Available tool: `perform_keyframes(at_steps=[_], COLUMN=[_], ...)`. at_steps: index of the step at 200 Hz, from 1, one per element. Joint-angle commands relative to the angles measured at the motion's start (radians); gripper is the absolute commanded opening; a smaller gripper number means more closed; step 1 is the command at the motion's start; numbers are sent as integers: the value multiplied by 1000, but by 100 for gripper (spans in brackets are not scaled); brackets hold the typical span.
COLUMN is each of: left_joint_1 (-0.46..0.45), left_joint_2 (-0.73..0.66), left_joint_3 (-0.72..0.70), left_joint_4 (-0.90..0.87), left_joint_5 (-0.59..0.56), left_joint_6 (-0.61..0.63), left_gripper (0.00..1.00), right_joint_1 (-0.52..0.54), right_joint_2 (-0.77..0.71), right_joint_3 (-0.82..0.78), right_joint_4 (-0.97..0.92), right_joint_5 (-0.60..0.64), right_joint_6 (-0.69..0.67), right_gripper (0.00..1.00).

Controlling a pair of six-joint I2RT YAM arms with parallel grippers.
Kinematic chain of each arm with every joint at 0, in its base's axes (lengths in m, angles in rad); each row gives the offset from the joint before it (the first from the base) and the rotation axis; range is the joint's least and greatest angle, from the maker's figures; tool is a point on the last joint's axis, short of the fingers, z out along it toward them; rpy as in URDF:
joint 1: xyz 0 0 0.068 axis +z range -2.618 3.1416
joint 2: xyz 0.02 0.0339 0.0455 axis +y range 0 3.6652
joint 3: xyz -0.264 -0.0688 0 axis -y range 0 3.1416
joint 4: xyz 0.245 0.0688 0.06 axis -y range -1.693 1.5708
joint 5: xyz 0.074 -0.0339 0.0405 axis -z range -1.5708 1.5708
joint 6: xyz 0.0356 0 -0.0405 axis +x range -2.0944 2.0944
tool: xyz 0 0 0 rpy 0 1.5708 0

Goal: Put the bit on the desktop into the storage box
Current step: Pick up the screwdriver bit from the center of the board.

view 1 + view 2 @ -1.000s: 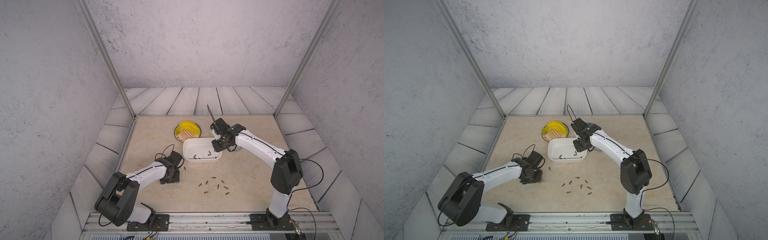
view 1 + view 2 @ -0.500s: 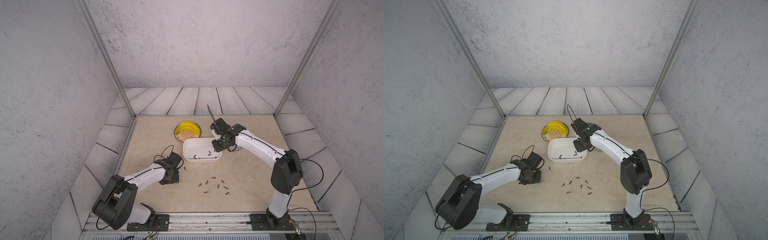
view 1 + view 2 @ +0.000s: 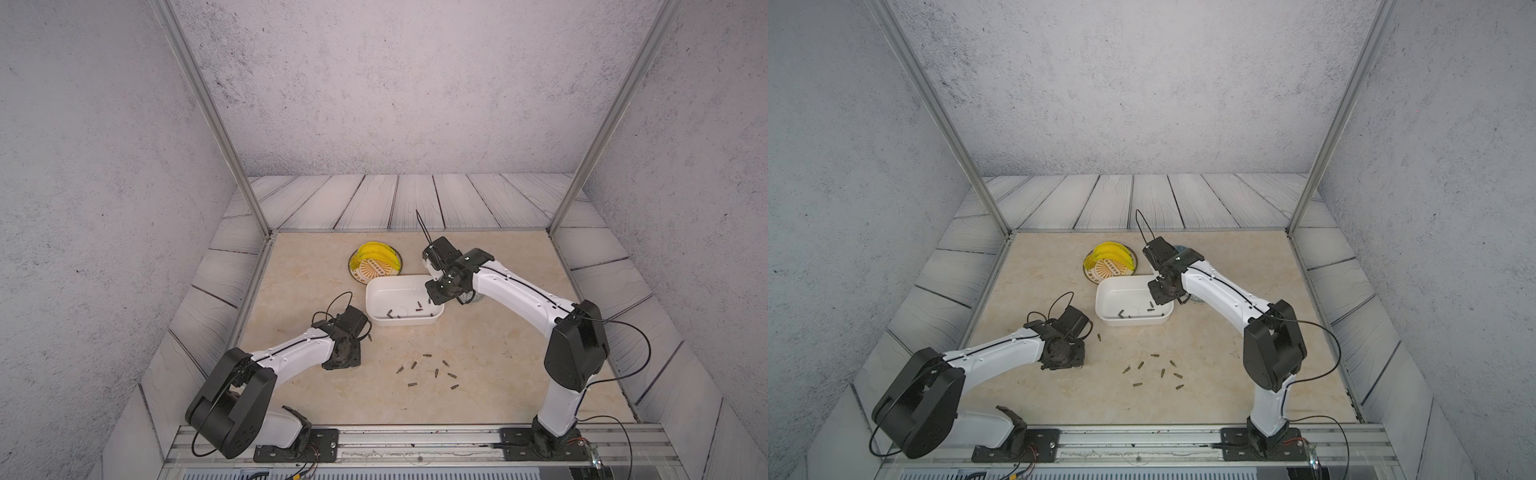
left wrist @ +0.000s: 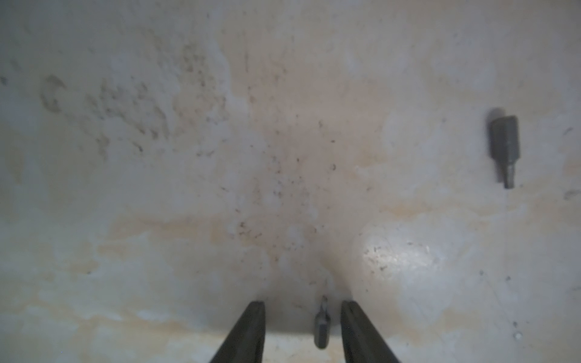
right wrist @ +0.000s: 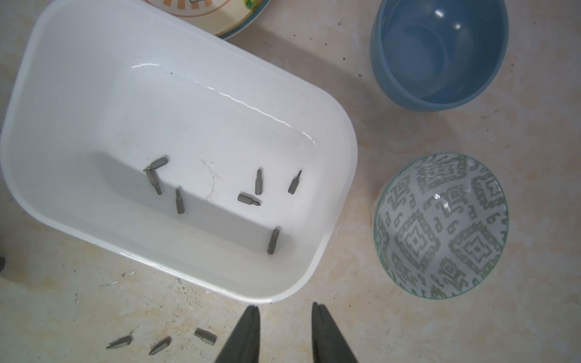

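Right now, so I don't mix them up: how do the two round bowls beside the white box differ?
The blue bowl is plain solid blue; the patterned bowl is pale with grey-green geometric motifs. The blue bowl sits farther back on the desktop, the patterned bowl nearer the front. Both are round, empty and upright.

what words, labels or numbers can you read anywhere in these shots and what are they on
No text can be read in any view.
Yellow and orange plate: a row of small dark marks across its middle, too small to read in both top views.
Storage box, blue bowl, patterned bowl: no writing shows.
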Motion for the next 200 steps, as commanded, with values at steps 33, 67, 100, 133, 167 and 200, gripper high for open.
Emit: perform_keyframes(at_steps=[33, 67, 100, 133, 167, 200], left_joint_1=[-38, -40, -47, -50, -52, -52], left_joint_2=[41, 51, 47, 47, 48, 44], left_joint_3=[-40, -40, -53, -62, -58, -32], left_joint_4=[-26, -22, -15, -14, -15, -38], left_joint_5=[72, 80, 84, 83, 86, 84], left_joint_6=[-24, -24, -29, -32, -30, -18], left_gripper=[37, 29, 22, 15, 6, 4], right_joint_1=[-4, -4, -10, -12, -14, -15], right_joint_2=[-48, -62, -74, -80, -94, -134], right_joint_3=[-22, -39, -51, -57, -79, -129], right_joint_4=[-11, -10, -6, -6, -4, 8], right_joint_5=[17, 26, 28, 25, 30, 35], right_joint_6=[13, 15, 18, 24, 28, 39], right_gripper=[32, 32, 32, 32, 32, 32])
